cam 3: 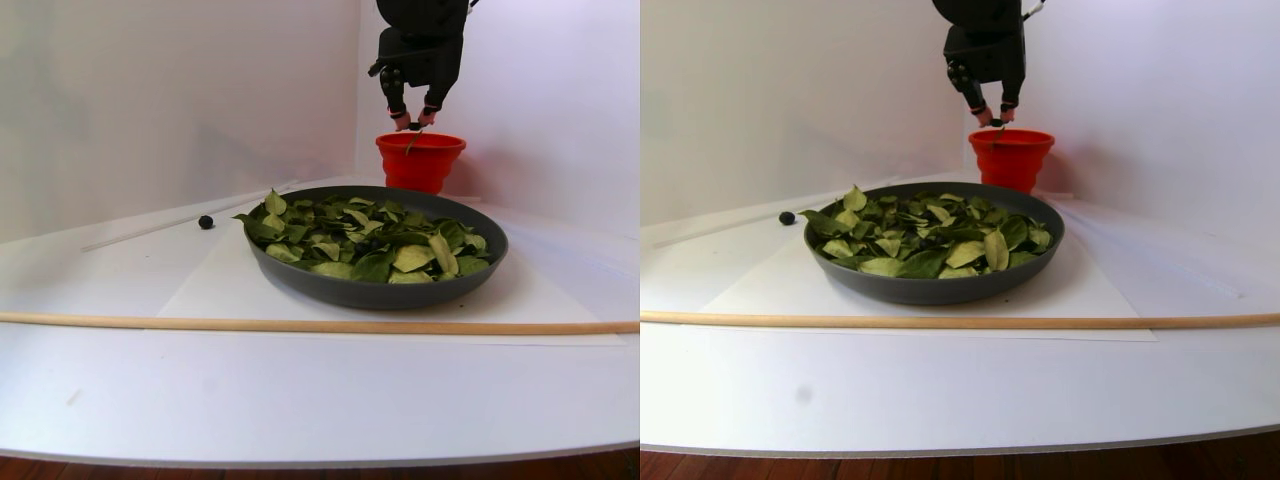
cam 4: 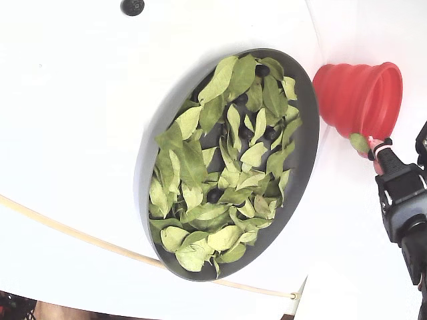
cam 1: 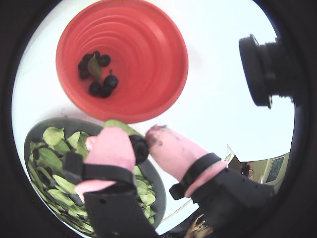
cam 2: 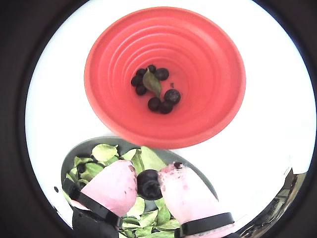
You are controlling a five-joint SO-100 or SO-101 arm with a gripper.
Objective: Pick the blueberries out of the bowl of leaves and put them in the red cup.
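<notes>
My gripper [cam 2: 148, 178] is shut on a blueberry [cam 2: 148, 185] between its pink fingertips [cam 1: 115, 144], with a green leaf [cam 4: 359, 142] clinging alongside. It hangs beyond the bowl's far rim, right beside the red cup [cam 2: 208, 74]; the stereo pair view shows the gripper [cam 3: 412, 124] just above the cup [cam 3: 420, 165]. Several blueberries [cam 2: 172, 95] and one small leaf [cam 2: 151, 82] lie in the cup's bottom. The dark grey bowl of leaves [cam 4: 303, 153] holds more berries [cam 4: 213, 195] among the leaves.
One stray berry [cam 3: 206, 222] lies on the white table, left of the bowl in the stereo pair view. A long wooden stick [cam 3: 300, 325] runs across the table in front of the bowl. A black camera [cam 1: 262, 69] juts into a wrist view.
</notes>
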